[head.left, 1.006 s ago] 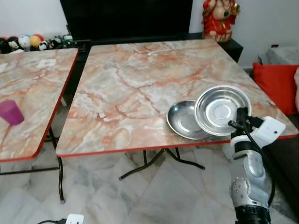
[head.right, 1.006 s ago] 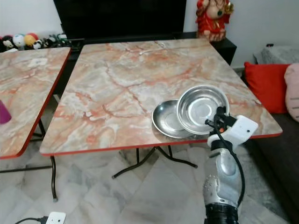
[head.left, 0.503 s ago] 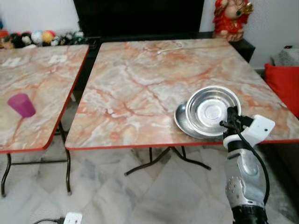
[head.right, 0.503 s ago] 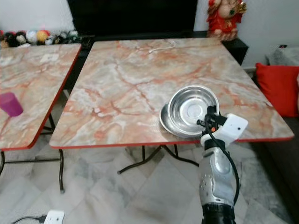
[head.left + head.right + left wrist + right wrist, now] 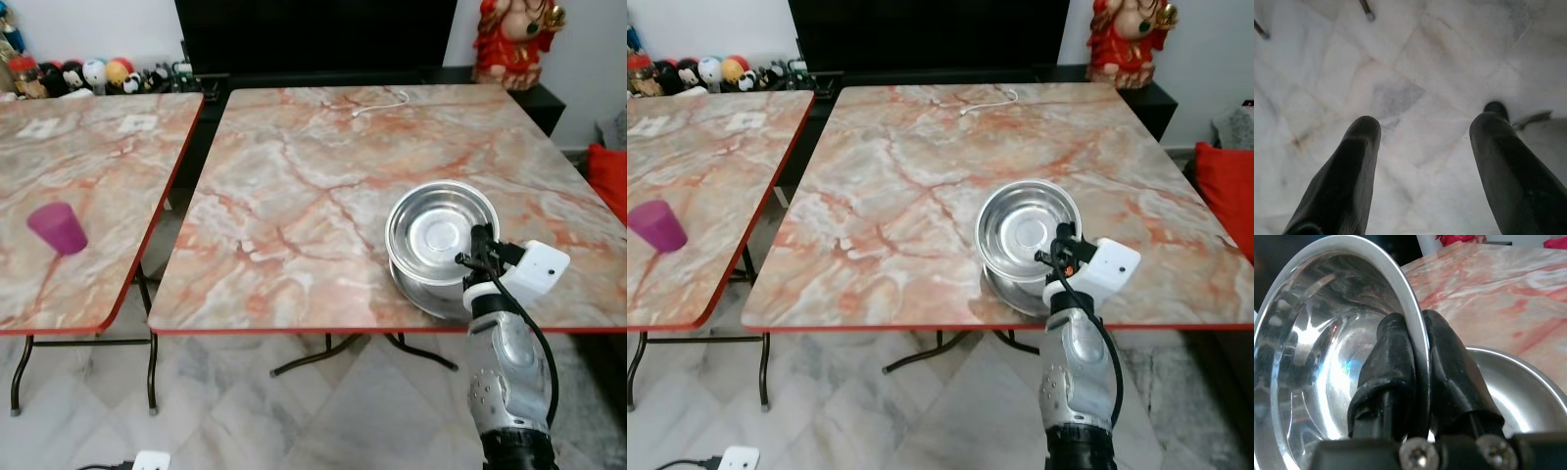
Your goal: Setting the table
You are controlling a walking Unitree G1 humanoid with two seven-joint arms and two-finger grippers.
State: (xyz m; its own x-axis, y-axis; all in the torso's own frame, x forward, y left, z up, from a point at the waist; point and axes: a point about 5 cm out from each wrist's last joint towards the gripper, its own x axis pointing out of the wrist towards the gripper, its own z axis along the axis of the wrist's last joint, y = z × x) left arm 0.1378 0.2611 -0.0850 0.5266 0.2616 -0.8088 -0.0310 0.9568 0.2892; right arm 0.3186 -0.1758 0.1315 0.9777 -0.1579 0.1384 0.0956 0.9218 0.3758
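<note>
A steel plate is held tilted above a second steel plate, which lies flat near the front edge of the marble tabletop, at about 4 o'clock from its centre. The raised plate's rim is pinched between the two black fingers of the right gripper, one finger inside the dish and one behind it, as seen in the right wrist view. The grip is taken at the plate's 4 o'clock edge only.

The left gripper hangs idle over the tiled floor, its fingers well apart and holding nothing.

On a neighbouring tabletop, at 9 o'clock, a purple cup stands alone. A white cable lies toward the far edge of the main tabletop, at 12 o'clock, and a red figurine stands beyond its far right corner.

The likeliest fault is judged to be slippage: a smooth metal rim held at one point may pivot or slide out, and the plate would drop onto the lower one or off the near edge. The lower plate could also be nudged over that edge if it is struck.

Most of the lower plate is hidden beneath the raised one, so whether the two touch cannot be told.
</note>
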